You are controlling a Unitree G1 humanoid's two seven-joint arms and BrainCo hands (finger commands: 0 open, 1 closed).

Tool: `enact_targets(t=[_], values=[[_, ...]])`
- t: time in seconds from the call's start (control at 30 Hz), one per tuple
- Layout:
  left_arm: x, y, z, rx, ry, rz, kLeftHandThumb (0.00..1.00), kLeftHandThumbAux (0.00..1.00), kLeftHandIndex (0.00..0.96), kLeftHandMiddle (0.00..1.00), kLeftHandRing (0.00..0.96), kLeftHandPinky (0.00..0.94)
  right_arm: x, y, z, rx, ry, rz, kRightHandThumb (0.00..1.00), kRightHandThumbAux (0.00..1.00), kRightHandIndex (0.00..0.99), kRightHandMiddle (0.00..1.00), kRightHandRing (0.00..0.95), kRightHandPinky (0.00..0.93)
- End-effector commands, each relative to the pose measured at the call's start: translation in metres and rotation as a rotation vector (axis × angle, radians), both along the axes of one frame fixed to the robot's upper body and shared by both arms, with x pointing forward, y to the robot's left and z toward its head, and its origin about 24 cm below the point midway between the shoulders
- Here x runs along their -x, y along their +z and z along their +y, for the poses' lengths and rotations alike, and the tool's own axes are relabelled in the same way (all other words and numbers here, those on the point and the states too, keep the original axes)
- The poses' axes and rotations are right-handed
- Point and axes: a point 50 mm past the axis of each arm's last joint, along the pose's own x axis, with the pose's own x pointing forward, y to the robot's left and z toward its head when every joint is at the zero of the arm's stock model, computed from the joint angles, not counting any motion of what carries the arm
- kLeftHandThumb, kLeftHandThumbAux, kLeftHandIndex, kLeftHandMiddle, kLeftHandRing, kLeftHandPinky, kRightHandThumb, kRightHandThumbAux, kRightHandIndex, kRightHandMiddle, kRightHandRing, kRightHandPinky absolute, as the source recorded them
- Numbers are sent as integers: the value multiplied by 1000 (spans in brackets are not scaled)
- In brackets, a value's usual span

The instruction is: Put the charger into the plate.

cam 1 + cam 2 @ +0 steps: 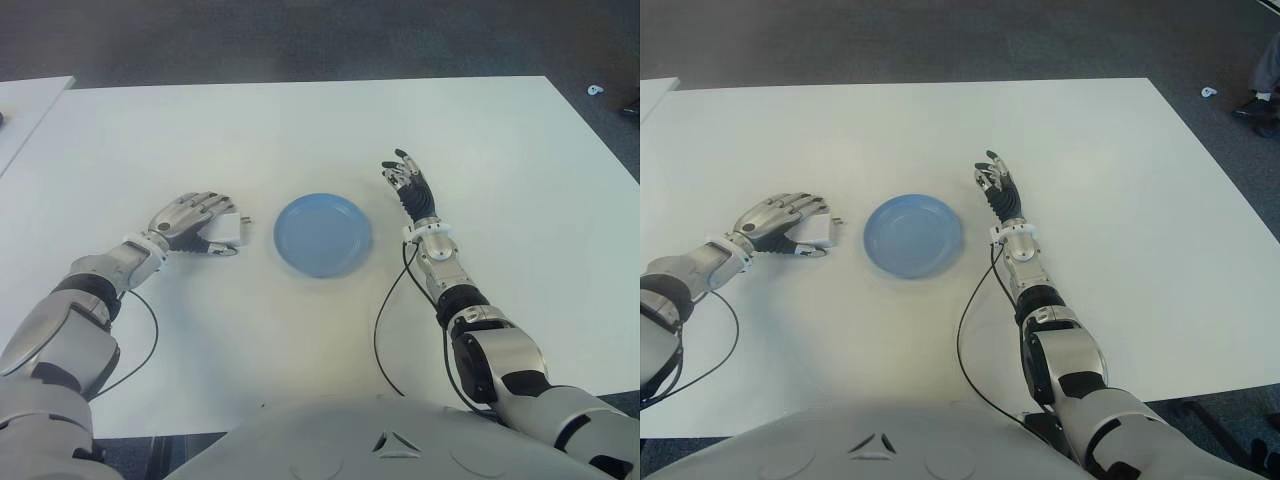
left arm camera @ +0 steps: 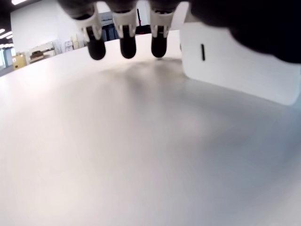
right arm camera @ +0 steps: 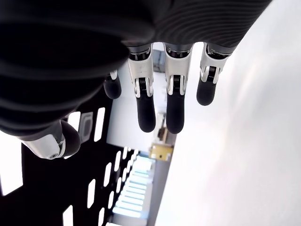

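The white charger (image 1: 233,232) is at the left of the table, just left of the round blue plate (image 1: 323,235), and a gap of bare table separates the two. My left hand (image 1: 192,220) is curled over it, fingers on top and thumb on the near side, and its prong end sticks out toward the plate. In the left wrist view the charger (image 2: 235,66) sits under the thumb, low over the table; three fingertips (image 2: 124,44) hang beside it. Whether it touches the table I cannot tell. My right hand (image 1: 408,182) is open just right of the plate.
The white table (image 1: 300,130) stretches wide behind the plate, and its far edge meets dark floor. A second white table corner (image 1: 25,100) shows at the far left. Black cables (image 1: 385,320) run along both forearms near the front edge.
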Motion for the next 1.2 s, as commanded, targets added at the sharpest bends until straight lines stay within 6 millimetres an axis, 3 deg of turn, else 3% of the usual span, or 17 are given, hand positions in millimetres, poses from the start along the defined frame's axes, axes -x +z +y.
enact_targets(t=[0.03, 0.13, 0.2, 0.23, 0.33, 0.4, 0.47, 0.57, 0.83, 1.2], values=[[10, -14, -2, -26, -10, 50, 277, 143, 0, 0, 0, 0, 3, -4, -1, 6, -2, 15, 0, 408, 0, 262, 253, 151], [10, -14, -2, -3, 10, 5, 283, 171, 5, 0, 0, 7, 3, -4, 0, 7, -3, 14, 0, 405, 0, 263, 254, 155], [10, -14, -2, 16, 32, -31, 353, 211, 78, 85, 76, 88, 3, -4, 0, 8, -2, 13, 0, 405, 0, 263, 255, 157], [10, -13, -2, 23, 40, -43, 402, 239, 143, 222, 210, 224, 3, -4, 0, 8, -2, 13, 0, 404, 0, 263, 255, 157], [10, -13, -1, 36, 57, -82, 482, 298, 271, 445, 426, 445, 2, -4, 0, 9, -2, 13, 0, 402, 0, 263, 255, 152], [10, -12, -1, 44, 70, -121, 518, 333, 332, 521, 500, 523, 2, -4, 0, 9, -2, 13, 0, 401, 0, 264, 255, 150], [10, -12, -1, 46, 85, -154, 635, 542, 394, 609, 606, 644, 2, -4, 0, 9, -3, 15, 0, 401, 0, 265, 255, 146], [11, -15, -3, 44, 99, -170, 694, 642, 426, 708, 708, 755, 2, -4, 1, 6, -4, 18, 0, 407, 0, 266, 254, 149], [11, -15, -5, 45, 86, -174, 730, 691, 443, 817, 812, 831, 1, -4, 2, -2, -9, 16, 0, 408, 0, 272, 260, 151], [9, -4, -6, 114, 42, -210, 737, 696, 444, 848, 845, 840, 0, -4, 3, -7, -21, 22, 0, 396, 0, 276, 270, 165]])
